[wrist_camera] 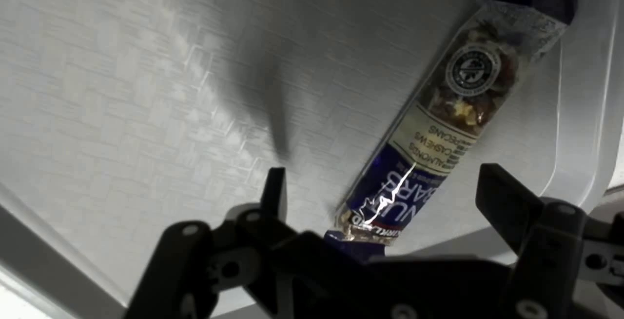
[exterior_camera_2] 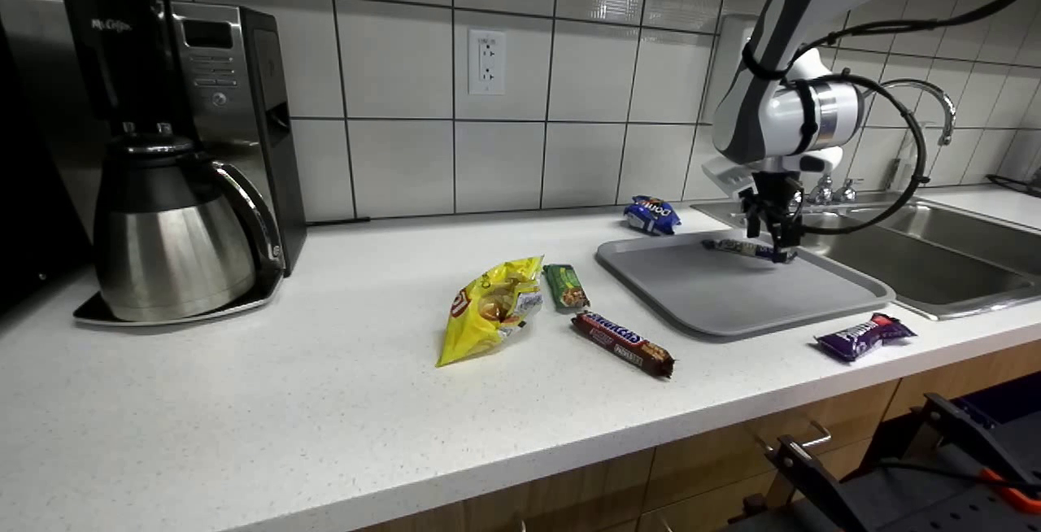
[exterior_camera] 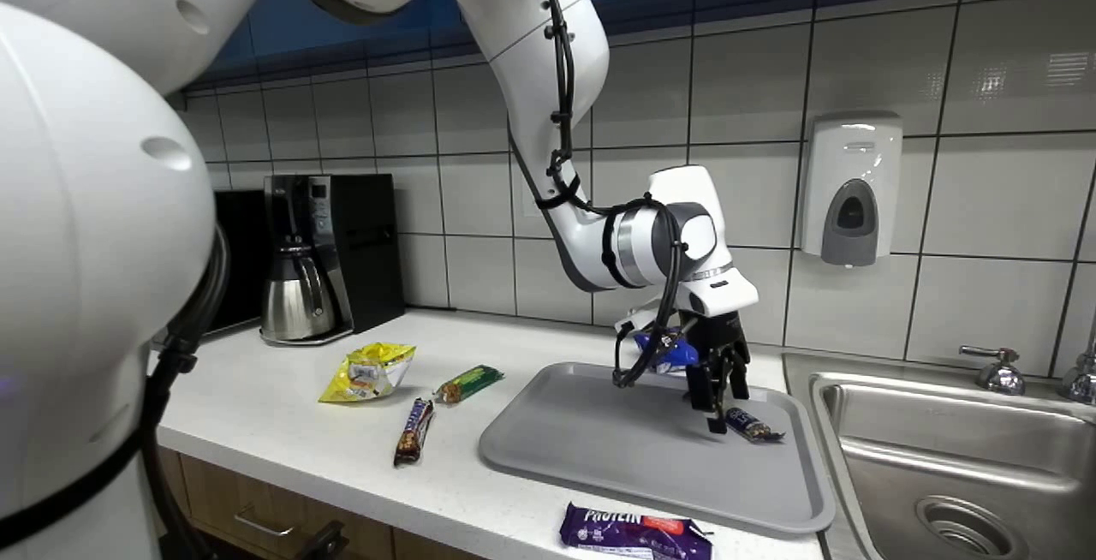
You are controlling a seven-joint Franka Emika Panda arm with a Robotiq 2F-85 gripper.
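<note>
The black two-fingered robot hand (wrist_camera: 382,177) was released: its fingers stood wide apart, low over the grey rectangular tray (exterior_camera: 599,440). The long nut bar (wrist_camera: 431,138), in clear and dark blue wrapper, lay flat on this tray, near the rim toward the stainless steel sink (exterior_camera: 950,423); in the wrist view, its nearer end showed between the fingers, with a gap to each. The tray rested on the white speckled bench (exterior_camera_2: 325,418). Just beside the tray's front edge lay the purple protein bar packet (exterior_camera: 629,530), and behind the tray the shiny blue snack bag (exterior_camera_2: 651,215). In both exterior views, the crumpled yellow bag (exterior_camera_2: 492,308), the green wrapped bar (exterior_camera_2: 566,286) and the brown Snickers bar (exterior_camera_2: 622,345) formed a small group, well apart from the hand. Farther along stood the black and silver coffee maker (exterior_camera_2: 215,101).
</note>
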